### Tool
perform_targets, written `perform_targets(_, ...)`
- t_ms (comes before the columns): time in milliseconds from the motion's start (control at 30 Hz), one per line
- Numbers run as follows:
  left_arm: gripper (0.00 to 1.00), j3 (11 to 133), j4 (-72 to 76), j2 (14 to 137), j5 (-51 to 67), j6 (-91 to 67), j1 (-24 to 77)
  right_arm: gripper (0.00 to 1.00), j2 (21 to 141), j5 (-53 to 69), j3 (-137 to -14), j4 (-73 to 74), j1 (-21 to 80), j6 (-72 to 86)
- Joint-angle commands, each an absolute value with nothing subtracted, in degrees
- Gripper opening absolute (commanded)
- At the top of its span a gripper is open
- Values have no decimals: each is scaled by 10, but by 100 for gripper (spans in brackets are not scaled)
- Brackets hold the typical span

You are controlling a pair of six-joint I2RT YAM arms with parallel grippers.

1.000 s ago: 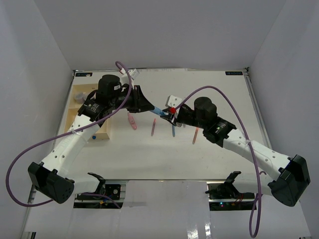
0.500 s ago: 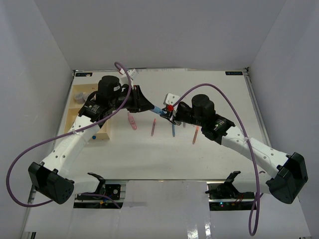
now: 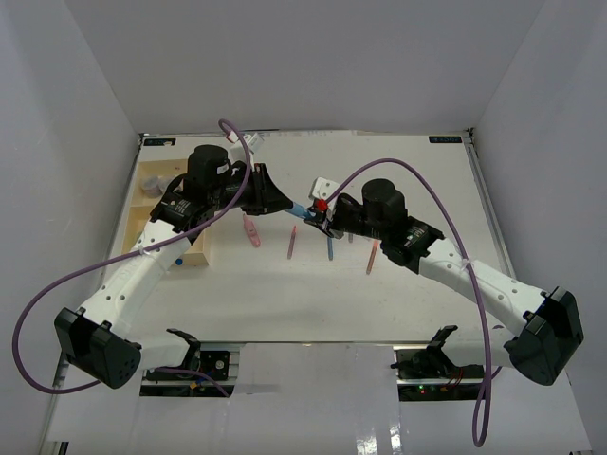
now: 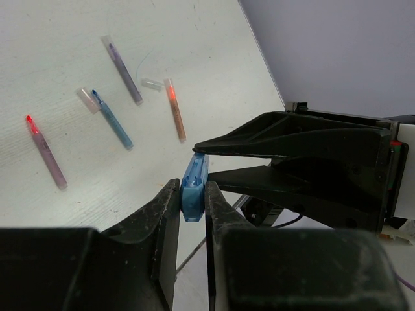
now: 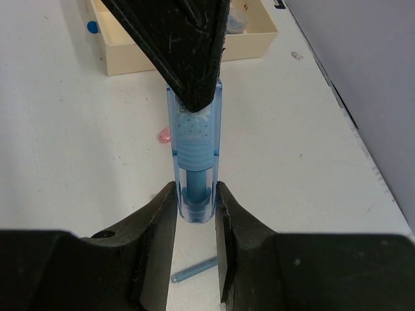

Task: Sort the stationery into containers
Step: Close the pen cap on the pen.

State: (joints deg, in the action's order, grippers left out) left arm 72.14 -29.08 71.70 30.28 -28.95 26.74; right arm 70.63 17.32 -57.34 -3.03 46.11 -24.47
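While my left gripper (image 4: pixel 192 193) and right gripper (image 5: pixel 196 202) each clamp one end, I see the blue pen (image 5: pixel 194 149) spanning lengthwise between them

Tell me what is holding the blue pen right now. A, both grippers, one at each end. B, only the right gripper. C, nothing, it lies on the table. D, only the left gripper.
A: the blue pen is pinched at one end by the left gripper and at the other by the right gripper.
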Motion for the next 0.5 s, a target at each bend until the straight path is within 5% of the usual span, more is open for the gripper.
perform_targets(0, 23, 701, -346, 729, 355, -287, 287, 8, 678, 197, -625, -230, 471, -239)
perform_targets(333, 36, 700, -345, 726, 346, -291, 287, 8, 690, 209, -640, -217, 470, -239)
perform_targets(467, 33, 707, -345, 726, 337, -288, 287, 8, 683, 207, -617, -211, 470, -239)
